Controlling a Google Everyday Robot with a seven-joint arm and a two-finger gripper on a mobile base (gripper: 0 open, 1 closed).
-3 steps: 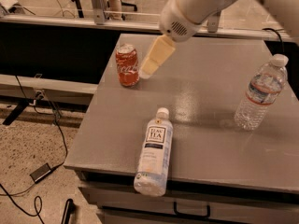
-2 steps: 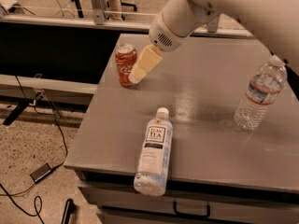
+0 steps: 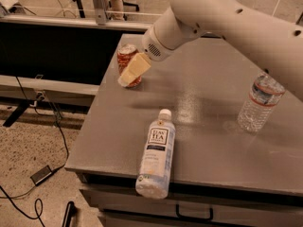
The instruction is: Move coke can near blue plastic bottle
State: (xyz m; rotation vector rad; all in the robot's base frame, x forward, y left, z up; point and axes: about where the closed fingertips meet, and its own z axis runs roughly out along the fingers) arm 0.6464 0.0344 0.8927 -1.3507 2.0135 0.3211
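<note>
The coke can [image 3: 126, 56] is red with white script and stands upright near the table's far left corner. The gripper [image 3: 132, 72] hangs from the white arm and sits right in front of the can, covering its lower right part. The blue plastic bottle [image 3: 156, 152] is pale with a white cap and a dark label. It lies on its side near the table's front edge, its base sticking out over the edge, well apart from the can.
A clear ribbed water bottle [image 3: 259, 102] with a red-and-blue label stands upright at the right. The grey table [image 3: 208, 103] drops off at its left and front edges. Cables and a small box [image 3: 41, 174] lie on the floor at the left.
The gripper has moved left and down, from beside the can's upper right to directly in front of it. The can and both bottles have not moved.
</note>
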